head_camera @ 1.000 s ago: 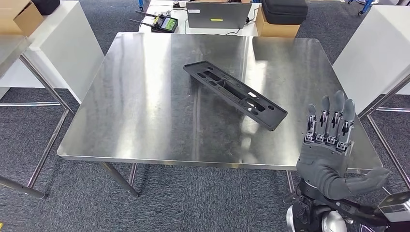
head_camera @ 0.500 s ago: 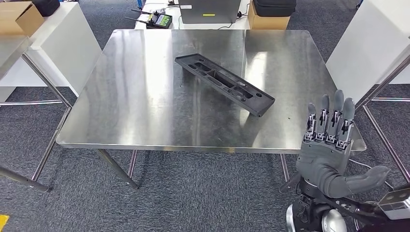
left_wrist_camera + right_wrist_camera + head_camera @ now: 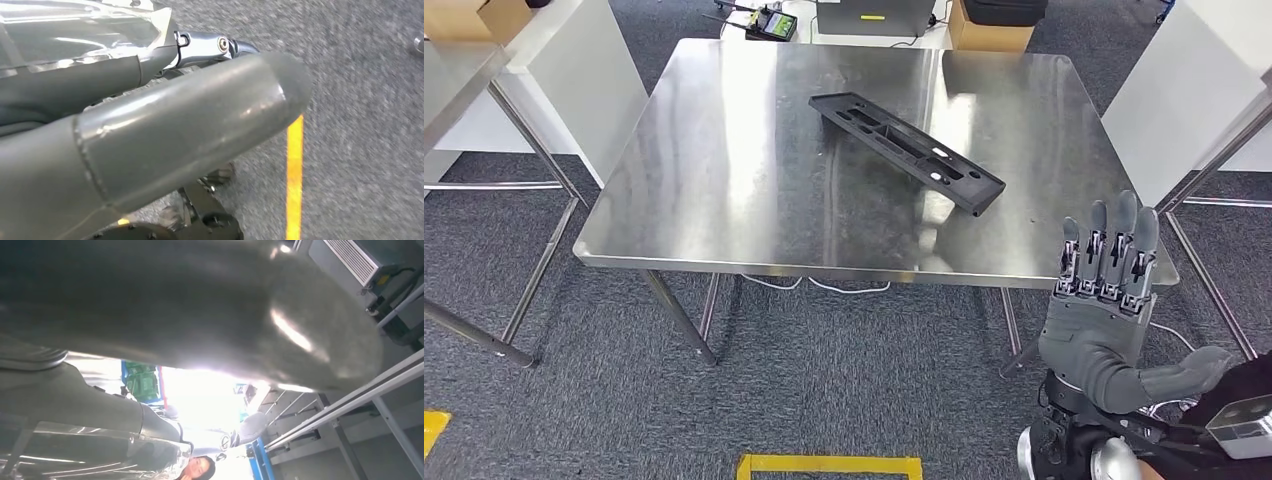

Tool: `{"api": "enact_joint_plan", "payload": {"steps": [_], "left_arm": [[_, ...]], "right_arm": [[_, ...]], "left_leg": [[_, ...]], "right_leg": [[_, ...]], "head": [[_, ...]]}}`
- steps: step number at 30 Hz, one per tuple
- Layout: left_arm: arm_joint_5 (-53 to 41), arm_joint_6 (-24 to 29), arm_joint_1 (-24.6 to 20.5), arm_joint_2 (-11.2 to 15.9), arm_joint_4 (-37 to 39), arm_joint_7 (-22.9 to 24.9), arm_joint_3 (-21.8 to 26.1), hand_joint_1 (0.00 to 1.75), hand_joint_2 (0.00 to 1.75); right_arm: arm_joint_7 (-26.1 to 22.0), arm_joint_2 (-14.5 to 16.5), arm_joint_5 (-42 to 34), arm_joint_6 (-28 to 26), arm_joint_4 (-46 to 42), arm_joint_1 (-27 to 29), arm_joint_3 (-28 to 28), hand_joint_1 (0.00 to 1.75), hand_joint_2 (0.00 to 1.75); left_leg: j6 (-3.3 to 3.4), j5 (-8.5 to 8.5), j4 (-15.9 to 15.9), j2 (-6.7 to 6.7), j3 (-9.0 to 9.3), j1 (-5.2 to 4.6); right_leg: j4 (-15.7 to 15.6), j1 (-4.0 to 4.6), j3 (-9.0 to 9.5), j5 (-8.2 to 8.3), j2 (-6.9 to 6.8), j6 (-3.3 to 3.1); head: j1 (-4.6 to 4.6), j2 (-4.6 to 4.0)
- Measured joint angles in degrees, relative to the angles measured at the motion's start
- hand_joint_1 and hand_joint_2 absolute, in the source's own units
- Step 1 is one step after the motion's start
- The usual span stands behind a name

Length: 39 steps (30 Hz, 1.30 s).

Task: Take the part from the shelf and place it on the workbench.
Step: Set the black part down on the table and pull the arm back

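Head view, one black part (image 3: 906, 151) flat on one steel workbench (image 3: 724, 200), right hand (image 3: 1102, 300) spread, empty.

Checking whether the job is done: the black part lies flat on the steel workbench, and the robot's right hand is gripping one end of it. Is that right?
Not quite. The black part does lie flat on the steel workbench, but the right hand is not gripping it. The head view shows that hand raised in front of the workbench's near edge, fingers straight, holding nothing and well apart from the part.
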Motion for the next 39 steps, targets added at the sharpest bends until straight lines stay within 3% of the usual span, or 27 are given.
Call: {"api": "enact_joint_plan", "payload": {"steps": [1,2,3,5,7,9,10,12,14,15,16,17,18,19,21,22,24,25,27,29,30,31,32,34,36,37,39], "left_arm": [[-0.03,-0.01,0.0,0.01,-0.01,0.0,0.02,0.0,0.0],[-0.07,-0.03,0.0,0.01,-0.01,0.0,0.03,0.0,0.0],[-0.12,-0.06,-0.01,0.01,-0.01,0.0,0.03,0.0,0.0],[-0.21,-0.11,-0.03,-0.02,-0.04,0.0,0.04,0.0,0.0],[-0.26,-0.15,-0.04,-0.04,-0.08,-0.01,0.04,0.0,0.0],[-0.33,-0.22,-0.01,0.01,-0.09,-0.01,0.09,0.0,0.0],[-0.4,-0.26,0.02,0.05,-0.09,-0.01,0.13,0.0,0.0],[-0.52,-0.37,0.05,0.13,-0.09,-0.01,0.16,0.0,0.0],[-0.58,-0.47,0.03,0.11,-0.09,0.0,0.15,0.0,0.0],[-0.62,-0.5,0.01,0.12,-0.09,0.0,0.15,0.0,0.0],[-0.65,-0.52,-0.01,0.13,-0.09,0.0,0.15,0.0,0.0],[-0.7,-0.56,-0.04,0.13,-0.09,0.0,0.15,0.0,0.0],[-0.76,-0.6,-0.09,0.14,-0.09,0.0,0.15,0.0,0.0],[-0.86,-0.63,-0.2,0.15,-0.09,0.0,0.15,0.0,0.0],[-1.05,-0.66,-0.46,0.17,-0.1,0.0,0.15,0.0,0.0],[-1.13,-0.67,-0.55,0.17,-0.11,0.01,0.15,0.0,0.0],[-1.16,-0.7,-0.57,0.17,-0.1,0.02,0.15,0.0,0.0],[-1.16,-0.72,-0.58,0.16,-0.1,0.02,0.15,0.0,0.0],[-1.16,-0.77,-0.62,0.16,-0.09,0.01,0.15,0.0,0.0],[-1.16,-0.8,-0.63,0.21,-0.09,0.02,0.17,0.0,0.0],[-1.17,-0.8,-0.63,0.22,-0.09,0.02,0.17,0.0,0.0],[-1.18,-0.83,-0.63,0.24,-0.09,0.02,0.17,0.0,0.0],[-1.21,-0.87,-0.63,0.25,-0.09,0.02,0.17,0.0,0.0],[-1.28,-1.0,-0.65,0.24,-0.1,0.02,0.17,0.0,0.0],[-1.38,-1.08,-0.7,0.23,-0.13,0.02,0.17,0.0,0.0],[-1.44,-1.1,-0.72,0.22,-0.14,0.02,0.17,0.0,0.0],[-1.6,-1.14,-0.66,0.25,-0.15,0.07,0.2,0.0,0.0]], "right_arm": [[0.06,0.0,0.0,-0.02,0.04,-0.01,-0.02,0.0,0.0],[0.15,0.01,0.0,-0.04,0.07,-0.03,-0.03,0.0,0.0],[0.26,0.01,0.0,-0.05,0.09,-0.08,-0.04,0.0,0.0],[0.51,0.03,0.0,-0.05,0.09,-0.34,-0.03,0.0,0.0],[0.71,0.05,0.0,-0.05,0.09,-0.57,-0.05,0.0,0.0],[0.86,0.08,0.03,-0.05,0.11,-0.58,-0.11,0.0,0.0],[0.94,0.13,0.05,-0.05,0.12,-0.58,-0.14,0.0,0.0],[1.09,0.36,0.08,-0.05,0.14,-0.59,-0.22,0.0,0.0],[1.17,0.56,0.09,-0.05,0.16,-0.55,-0.31,0.0,0.0],[1.19,0.6,0.09,-0.04,0.17,-0.5,-0.34,0.0,0.0],[1.21,0.64,0.09,-0.03,0.18,-0.44,-0.39,0.0,0.0],[1.26,0.68,0.1,-0.02,0.19,-0.38,-0.45,0.0,0.0],[1.31,0.75,0.1,-0.01,0.2,-0.33,-0.52,0.0,0.0],[1.38,0.82,0.1,0.0,0.2,-0.3,-0.61,0.0,0.0],[1.55,0.92,0.12,0.02,0.2,-0.32,-0.78,0.0,0.0],[1.63,0.96,0.13,0.03,0.2,-0.33,-0.85,0.0,0.0],[1.75,1.0,0.13,0.04,0.22,-0.28,-0.96,0.0,0.0],[1.77,1.01,0.13,0.04,0.22,-0.23,-1.05,0.0,0.0],[1.81,0.99,0.13,0.04,0.24,-0.14,-1.25,0.0,0.0],[1.84,0.99,0.13,0.04,0.26,-0.08,-1.36,0.0,0.0],[1.85,0.99,0.13,0.04,0.28,-0.06,-1.39,0.0,0.0],[1.86,0.98,0.14,0.03,0.3,-0.05,-1.42,0.0,0.0],[1.89,0.98,0.15,0.01,0.32,-0.05,-1.44,0.0,0.0],[2.01,0.98,0.25,-0.02,0.33,-0.06,-1.47,0.0,0.0],[2.18,1.04,0.36,-0.01,0.29,-0.12,-1.47,0.0,0.0],[2.27,1.09,0.39,-0.01,0.27,-0.12,-1.48,0.0,0.0],[2.39,1.16,0.39,0.01,0.3,-0.05,-1.53,0.0,0.0]], "left_leg": [[-0.04,0.57,0.11,0.04,-0.82,-0.05],[-0.12,1.09,0.24,0.05,-1.58,-0.08],[-0.24,1.6,0.39,0.04,-2.26,-0.09],[-0.72,2.58,0.78,0.0,-3.34,-0.26],[-1.31,3.65,0.89,0.01,-3.92,-0.4],[-1.88,4.17,0.99,-0.08,-4.32,-0.31],[-2.22,3.23,1.66,-0.21,-4.69,-0.19],[-2.99,-1.83,5.91,-0.44,-6.0,0.24],[-3.76,-7.35,13.31,-0.48,-7.5,0.67],[-4.06,-8.12,16.25,-0.48,-7.72,0.88],[-4.33,-7.55,17.77,-0.47,-7.24,1.12],[-4.5,-5.95,17.15,-0.47,-5.8,1.37],[-4.62,-4.24,14.6,-0.47,-3.41,1.63],[-4.72,-3.69,10.67,-0.54,-0.45,1.81],[-4.54,-4.46,3.72,-0.84,3.9,1.73],[-4.25,-5.11,2.07,-0.97,4.6,1.49],[-3.1,-4.39,1.5,-0.86,3.78,1.14],[-2.38,-3.7,1.35,-0.72,3.14,1.06],[-1.15,-2.14,1.0,-0.35,1.45,1.05],[-0.73,-0.73,1.02,-0.17,-0.38,0.83],[-0.73,0.0,1.05,-0.1,-1.25,0.76],[-0.77,0.77,1.1,-0.03,-2.17,0.7],[-0.89,1.54,1.14,0.03,-3.05,0.68],[-1.28,2.96,1.23,0.06,-4.61,0.65],[-1.84,4.16,1.41,0.02,-5.53,0.43],[-2.11,4.77,1.45,0.02,-5.75,0.34],[-2.69,5.8,1.44,0.03,-6.12,0.34]], "right_leg": [[0.53,0.0,0.83,0.37,0.0,0.49],[-1.13,0.0,2.68,1.47,0.0,1.02],[-4.75,0.0,5.5,2.71,-0.01,1.36],[-13.98,0.3,11.8,3.7,0.0,1.12],[-18.68,0.75,14.23,3.52,0.02,0.4],[-18.74,0.43,13.26,4.17,-0.02,-0.31],[-18.71,0.11,12.85,4.65,-0.09,-0.83],[-18.74,-0.41,11.77,5.83,-0.32,-2.01],[-18.63,-0.18,10.48,7.06,-0.45,-2.55],[-18.48,-0.13,9.74,7.68,-0.47,-2.48],[-18.2,-0.13,8.9,8.28,-0.47,-2.34],[-17.8,-0.19,8.0,8.74,-0.47,-2.12],[-17.29,-0.26,7.08,9.11,-0.45,-1.85],[-16.73,-0.26,6.24,9.37,-0.44,-1.54],[-15.89,-0.14,5.07,9.97,-0.51,-0.73],[-15.75,-0.09,4.7,10.41,-0.57,-0.26],[-15.71,-0.06,4.2,11.19,-0.64,0.64],[-15.2,-0.06,3.7,10.62,-0.54,0.78],[-11.27,-0.06,1.84,6.63,-0.3,0.29],[-4.14,-0.15,-0.12,1.56,-0.15,-0.32],[-0.94,-0.16,-0.45,0.33,-0.12,-0.15],[0.95,-0.17,-0.09,0.33,-0.11,0.34],[1.01,-0.17,1.17,1.37,-0.1,1.01],[-4.59,-0.17,6.49,3.8,-0.1,1.86],[-13.84,0.15,13.01,3.28,-0.05,1.39],[-16.98,0.36,14.89,2.51,0.0,0.94],[-18.63,0.44,15.09,2.07,0.08,0.04]], "head": [[0.04,0.01],[0.05,0.0],[0.06,0.0],[0.04,0.0],[-0.07,0.0],[-0.2,-0.01],[-0.25,-0.01],[-0.5,-0.01],[-0.69,-0.01],[-0.68,-0.01],[-0.69,0.0],[-0.69,0.0],[-0.71,0.0],[-0.73,0.01],[-0.67,0.01],[-0.66,0.01],[-0.64,-0.01],[-0.62,-0.01],[-0.43,0.0],[-0.26,0.01],[-0.26,0.01],[-0.25,0.0],[-0.23,-0.01],[-0.21,0.01],[-0.19,0.01],[-0.21,0.01],[-0.29,0.01]]}}
